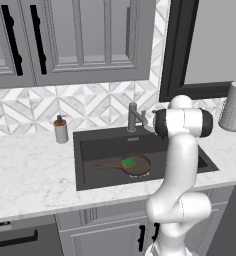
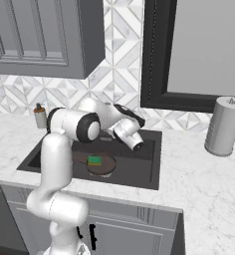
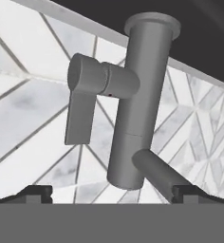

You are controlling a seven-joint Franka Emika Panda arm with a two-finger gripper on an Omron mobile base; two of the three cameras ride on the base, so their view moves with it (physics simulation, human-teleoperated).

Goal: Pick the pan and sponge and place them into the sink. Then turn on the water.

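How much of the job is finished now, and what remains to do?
Done: the pan lies in the sink with the sponge on it. In hand: the open gripper faces the faucet, close to its lever, holding nothing. Left: turning on the water; none is visibly running.

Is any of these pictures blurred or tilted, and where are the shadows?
Left base view: sharp, evenly lit, the sink basin dark around the pan. Right base view: equally sharp, no glare. Hand view: rolled, so the faucet leans; slightly soft close up, with flat shading.
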